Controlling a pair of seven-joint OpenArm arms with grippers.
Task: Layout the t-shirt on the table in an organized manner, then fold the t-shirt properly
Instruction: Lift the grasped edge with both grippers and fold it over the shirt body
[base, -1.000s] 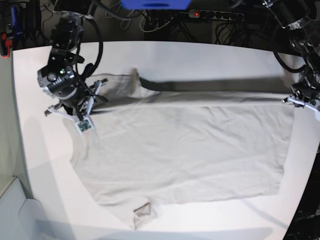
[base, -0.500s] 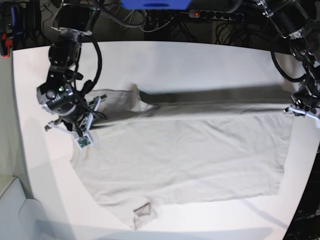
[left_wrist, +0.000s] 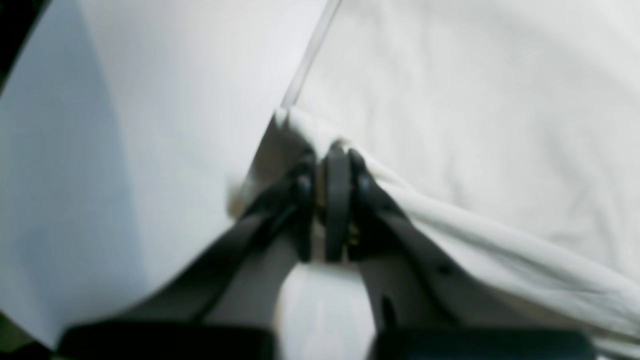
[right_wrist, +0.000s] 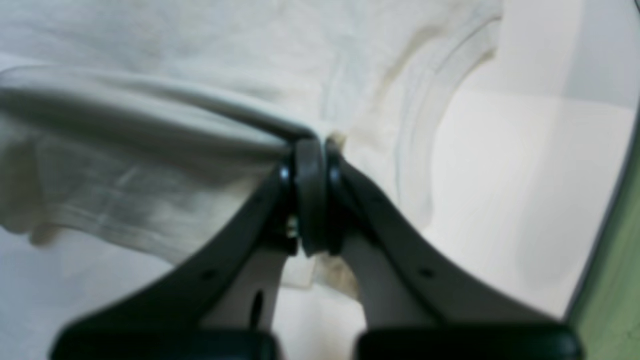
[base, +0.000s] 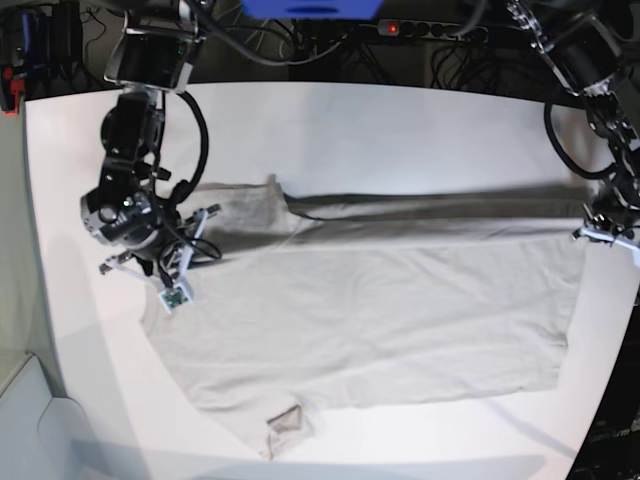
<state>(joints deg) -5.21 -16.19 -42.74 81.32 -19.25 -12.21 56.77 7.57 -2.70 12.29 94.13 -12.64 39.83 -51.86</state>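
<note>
Since the earlier base frames, we see the far edge of the t-shirt (base: 380, 310) carried toward the near edge of the table and lowered a little: it still runs as a taut raised band between our two arms, with a narrower dark band behind it. Our right gripper (base: 165, 262) has shifted a little toward the near edge of the table, while our left gripper (base: 600, 232) sits at nearly the same spot near the table's right edge as the base view shows it.

The t-shirt lies spread across the middle of the table, its near half flat, with one sleeve crumpled close to the near edge. The other sleeve bunches just beside our right gripper.

From the right wrist view, our right gripper (right_wrist: 312, 150) has its fingers (right_wrist: 350, 200) pressed together, pinching a fold of cloth by the shoulder of the t-shirt (right_wrist: 150, 130); the neck opening curves just beyond the tips.

From the left wrist view, our left gripper (left_wrist: 335, 160) likewise has its fingers (left_wrist: 380, 210) squeezed shut on the hem corner of the t-shirt (left_wrist: 475, 125), the edge trailing away in a taut ridge over the bare table (left_wrist: 125, 150).
</note>
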